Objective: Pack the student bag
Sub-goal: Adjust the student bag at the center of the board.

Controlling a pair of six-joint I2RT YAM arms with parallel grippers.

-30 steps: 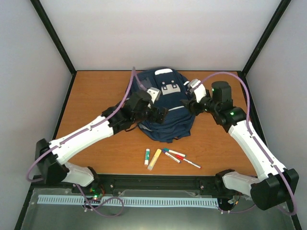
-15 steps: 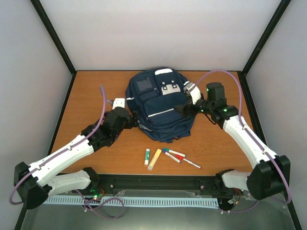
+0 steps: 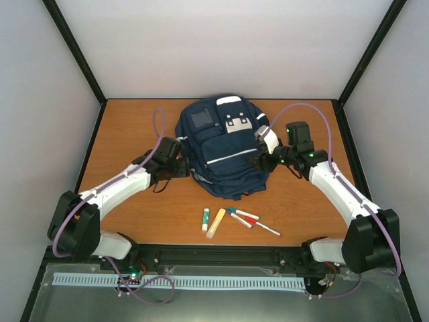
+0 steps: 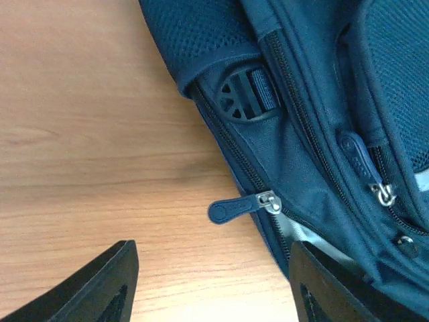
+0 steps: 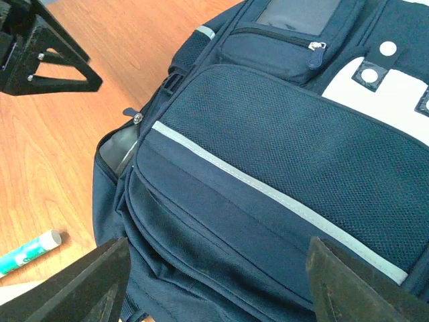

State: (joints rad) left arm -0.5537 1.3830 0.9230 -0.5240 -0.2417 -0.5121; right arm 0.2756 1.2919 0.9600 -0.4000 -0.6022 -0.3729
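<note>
**While both grippers stand open, the bag lies flat on the table**

Where the wooden table (image 3: 134,121) reaches its middle, the student bag (image 3: 224,151) lies on its back with the front pockets facing up. Its white patch (image 3: 238,124) with buckles is toward the far edge. A thin pale stripe (image 5: 268,191) runs across the mesh front pocket.

The left gripper (image 3: 182,168) sits just beside the bag's left edge, low over the bare wood. Its fingers are spread wide with nothing between them. In the left wrist view a dark blue zipper pull (image 4: 231,208) hangs off the bag's side seam onto the table, ahead of the spread fingers and apart from them. A black strap buckle (image 4: 244,94) sits farther along the same side. Beside the pull the zip gapes a little and shows pale lining.

The right gripper (image 3: 258,161) is at the bag's right edge, pointing across the front pocket. Its fingers are also wide apart and hold nothing. Whether they touch the fabric cannot be told.

Near the front of the table, apart from the bag, lie a white glue stick (image 3: 206,219), a yellow stick (image 3: 216,223) and some pens (image 3: 244,216).
</note>
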